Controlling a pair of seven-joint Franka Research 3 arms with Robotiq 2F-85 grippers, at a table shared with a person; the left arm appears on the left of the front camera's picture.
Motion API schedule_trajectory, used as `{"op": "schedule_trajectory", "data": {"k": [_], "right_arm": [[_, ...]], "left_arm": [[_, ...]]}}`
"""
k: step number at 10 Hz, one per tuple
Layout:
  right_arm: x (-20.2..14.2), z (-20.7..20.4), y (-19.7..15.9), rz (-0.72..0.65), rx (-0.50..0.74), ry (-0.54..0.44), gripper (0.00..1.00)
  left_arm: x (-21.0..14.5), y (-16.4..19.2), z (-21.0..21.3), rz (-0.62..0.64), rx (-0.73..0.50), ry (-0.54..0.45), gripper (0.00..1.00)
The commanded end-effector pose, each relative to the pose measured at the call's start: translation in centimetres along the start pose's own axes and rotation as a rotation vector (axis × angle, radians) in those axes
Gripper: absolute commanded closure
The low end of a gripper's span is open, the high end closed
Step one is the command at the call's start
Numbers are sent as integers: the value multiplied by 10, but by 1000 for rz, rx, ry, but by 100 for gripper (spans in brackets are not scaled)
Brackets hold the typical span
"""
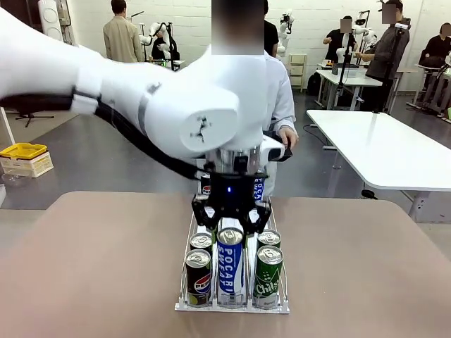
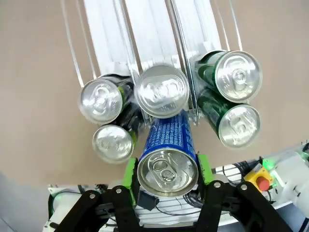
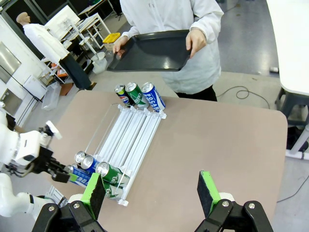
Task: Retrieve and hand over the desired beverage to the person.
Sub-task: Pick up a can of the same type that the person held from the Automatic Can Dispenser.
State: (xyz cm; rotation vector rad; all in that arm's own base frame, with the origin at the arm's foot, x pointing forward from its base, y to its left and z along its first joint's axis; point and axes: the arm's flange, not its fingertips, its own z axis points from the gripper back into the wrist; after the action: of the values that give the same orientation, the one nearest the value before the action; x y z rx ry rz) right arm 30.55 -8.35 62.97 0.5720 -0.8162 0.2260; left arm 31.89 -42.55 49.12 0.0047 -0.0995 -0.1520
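Near end of white wire rack (image 2: 149, 34), middle lane | blue aluminium Pocari Sweat can (image 2: 169, 140) is clamped by left gripper (image 1: 231, 224) | right gripper (image 3: 150, 191) is held wide, empty | risk: dark Pepsi can (image 1: 198, 271), green can (image 1: 268, 274) alongside may be dragged by skewed lift

"POCARI SWEAT" runs in white capitals down the front blue can (image 1: 230, 271), which is being lifted from the near end of the middle lane of the white rack (image 1: 211, 307). Just right of it, the green can (image 1: 268, 283) carries white script beginning "Chils"; the rest cannot be read. Just left, the black can (image 1: 199, 280) bears the round red, white and blue Pepsi emblem. In the right wrist view, the far blue can (image 3: 153, 96) shows "SWEAT". Fine white print on the front blue can's side is too small to read.
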Motion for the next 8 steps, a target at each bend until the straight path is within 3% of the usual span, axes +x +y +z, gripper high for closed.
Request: {"op": "schedule_trajectory", "data": {"k": [1,5,8], "right_arm": [[0,-2,-2,6,27,-4,0],[0,-2,-2,6,27,-4,0],[0,-2,-2,6,27,-4,0]], "left_arm": [[-3,0,45,51,5,-14,100],[13,-24,148,192,23,17,100],[32,-36,199,312,63,-5,100]]}}
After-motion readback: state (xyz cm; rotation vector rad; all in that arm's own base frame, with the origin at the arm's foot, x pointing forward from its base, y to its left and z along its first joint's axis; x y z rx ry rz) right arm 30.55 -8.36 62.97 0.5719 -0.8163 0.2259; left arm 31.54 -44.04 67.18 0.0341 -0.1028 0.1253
